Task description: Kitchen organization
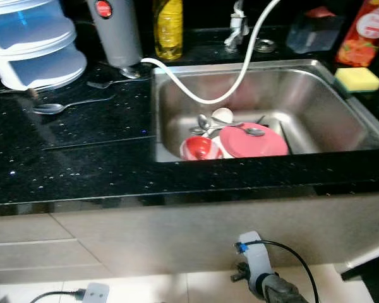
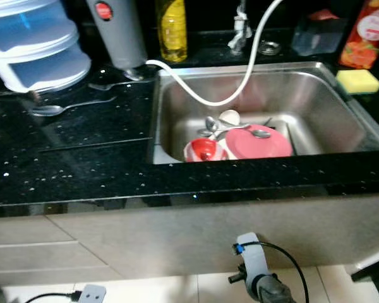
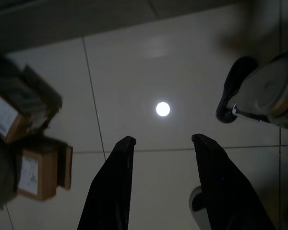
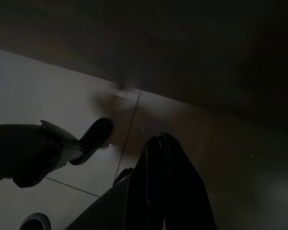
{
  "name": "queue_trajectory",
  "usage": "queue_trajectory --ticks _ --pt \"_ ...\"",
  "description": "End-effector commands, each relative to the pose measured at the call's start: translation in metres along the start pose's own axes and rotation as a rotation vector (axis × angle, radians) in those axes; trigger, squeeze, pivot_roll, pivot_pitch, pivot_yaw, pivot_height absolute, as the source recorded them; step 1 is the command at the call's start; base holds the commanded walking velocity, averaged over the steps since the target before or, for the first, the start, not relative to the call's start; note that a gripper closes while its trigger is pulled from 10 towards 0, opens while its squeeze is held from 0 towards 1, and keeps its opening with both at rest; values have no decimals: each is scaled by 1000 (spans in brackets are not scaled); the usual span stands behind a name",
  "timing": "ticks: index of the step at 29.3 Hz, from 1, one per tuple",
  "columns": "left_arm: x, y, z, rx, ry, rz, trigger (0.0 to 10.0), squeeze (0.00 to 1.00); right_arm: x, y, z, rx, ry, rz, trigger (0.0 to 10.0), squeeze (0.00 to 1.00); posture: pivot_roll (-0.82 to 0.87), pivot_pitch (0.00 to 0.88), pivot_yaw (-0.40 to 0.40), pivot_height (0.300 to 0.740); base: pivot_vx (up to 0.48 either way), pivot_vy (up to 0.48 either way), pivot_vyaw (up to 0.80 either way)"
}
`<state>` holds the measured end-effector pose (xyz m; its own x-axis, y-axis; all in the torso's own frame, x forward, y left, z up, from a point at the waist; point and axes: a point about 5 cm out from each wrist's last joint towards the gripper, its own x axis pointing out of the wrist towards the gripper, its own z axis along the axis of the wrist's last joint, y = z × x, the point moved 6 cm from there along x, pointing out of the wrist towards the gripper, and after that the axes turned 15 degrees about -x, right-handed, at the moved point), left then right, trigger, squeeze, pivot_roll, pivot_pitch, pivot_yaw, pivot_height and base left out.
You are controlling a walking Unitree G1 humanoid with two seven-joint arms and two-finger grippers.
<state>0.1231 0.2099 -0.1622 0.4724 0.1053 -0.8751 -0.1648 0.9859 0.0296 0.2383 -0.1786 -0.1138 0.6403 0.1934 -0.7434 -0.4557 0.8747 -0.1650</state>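
A steel sink [image 1: 316,107] is set in the black speckled counter [image 1: 82,158]. Inside it lie a pink plate [image 1: 256,142], a red-and-white bowl [image 1: 199,149] and spoons [image 1: 205,121]. Another spoon [image 1: 54,107] rests on the counter at the left. My left gripper [image 3: 161,141] hangs open over the pale floor tiles, nothing between its fingers. My right gripper [image 4: 161,143] hangs shut near the dark cabinet base. The right arm's wrist [image 1: 256,265] shows below the counter edge.
A blue-and-white stacked container [image 1: 31,41], a grey appliance [image 1: 117,31] and a yellow bottle [image 1: 168,28] stand at the back. A white hose [image 1: 240,69] loops into the sink. A yellow sponge [image 1: 359,79] and red carton [image 1: 366,31] sit at the right. Cardboard boxes [image 3: 33,167] lie on the floor.
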Motion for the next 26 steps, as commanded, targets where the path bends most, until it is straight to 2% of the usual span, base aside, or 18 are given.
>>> queue_trajectory --ticks 1,9,15,26 --pt "-2 2 -13 -3 43 9 10000 0 -1 3 -8 2 25 7 10000 0 44 64 2 740 0 0 800" --pt "-3 4 -16 -2 56 13 10000 0 -2 5 -10 4 31 7 10000 0 45 69 4 740 0 0 800" --pt "-1 0 -6 0 16 -1 10000 0 -2 5 -12 8 37 4 10000 0 44 71 6 740 0 0 694" --pt "-1 -2 -5 4 7 -6 10000 0 -3 3 -17 54 52 -16 10000 0 43 75 7 740 0 0 0"
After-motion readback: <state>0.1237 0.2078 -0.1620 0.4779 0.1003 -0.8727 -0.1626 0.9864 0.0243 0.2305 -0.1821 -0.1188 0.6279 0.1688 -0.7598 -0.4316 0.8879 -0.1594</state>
